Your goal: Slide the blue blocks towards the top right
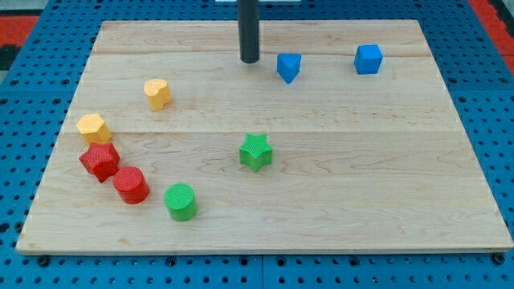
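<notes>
Two blue blocks lie near the view's top right of the wooden board (pixel 361 160). A blue triangular block (pixel 288 67) sits just right of my rod. A blue cube (pixel 369 59) lies farther right, near the top edge. My tip (pixel 250 60) rests on the board a short way to the left of the blue triangular block, apart from it.
A yellow heart-shaped block (pixel 157 93) and a yellow hexagonal block (pixel 94 128) lie at the left. A red star block (pixel 99 160) and a red cylinder (pixel 131 185) sit at the lower left. A green cylinder (pixel 181 201) and a green star (pixel 255 152) lie lower middle.
</notes>
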Robot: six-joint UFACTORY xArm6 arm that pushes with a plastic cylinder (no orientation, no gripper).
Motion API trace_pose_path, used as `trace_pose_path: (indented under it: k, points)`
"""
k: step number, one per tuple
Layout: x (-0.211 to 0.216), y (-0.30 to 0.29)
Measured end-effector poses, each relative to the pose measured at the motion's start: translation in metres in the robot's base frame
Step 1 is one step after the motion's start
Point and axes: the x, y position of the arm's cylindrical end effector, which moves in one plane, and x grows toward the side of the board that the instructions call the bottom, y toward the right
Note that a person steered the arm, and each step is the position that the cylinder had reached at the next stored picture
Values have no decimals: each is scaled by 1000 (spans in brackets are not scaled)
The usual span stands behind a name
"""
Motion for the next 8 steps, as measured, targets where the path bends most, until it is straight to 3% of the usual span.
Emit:
trace_pose_path:
  k: [2, 4, 5, 6, 8]
  points:
    - [4, 104]
    - [49, 81]
    - [50, 86]
    - [70, 47]
    - [64, 127]
